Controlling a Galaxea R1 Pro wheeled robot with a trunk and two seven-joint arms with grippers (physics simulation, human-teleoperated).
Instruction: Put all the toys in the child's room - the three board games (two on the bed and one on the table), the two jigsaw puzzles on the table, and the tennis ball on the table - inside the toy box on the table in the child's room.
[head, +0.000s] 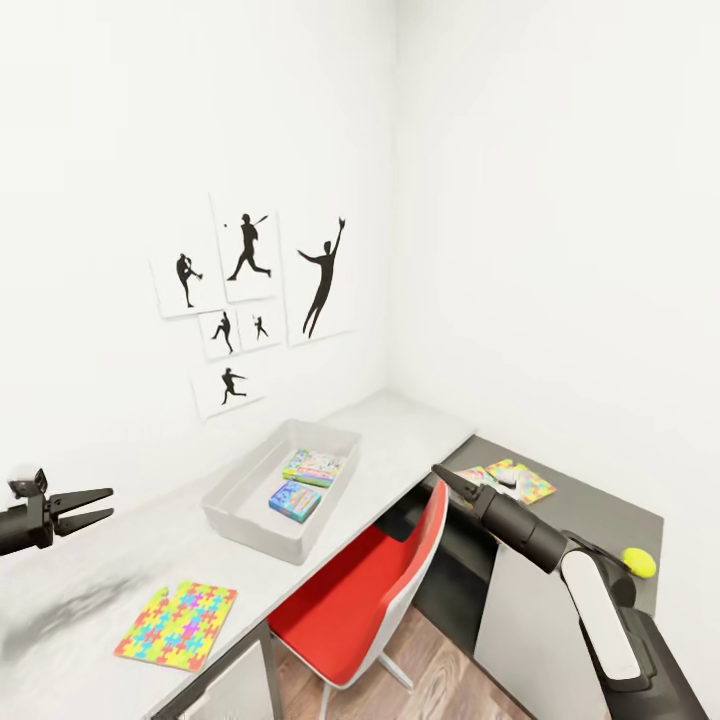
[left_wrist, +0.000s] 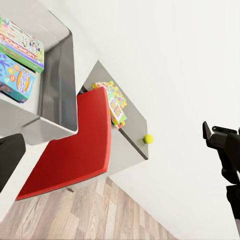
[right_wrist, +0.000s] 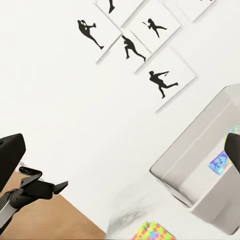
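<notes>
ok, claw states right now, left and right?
Left claw: open, holding nothing, over the table.
Right claw: looks open and empty, near the red chair.

Toy box (head: 240, 510) open on top, two game boxes (head: 305, 483) filling its far end, near end free. Red chair (head: 385, 590) back stands btwn table (head: 400, 425) front edge and dark cabinet (head: 600, 515), blocking low reach across. Tabletop bare around puzzle (head: 177, 625) at near edge.
</notes>
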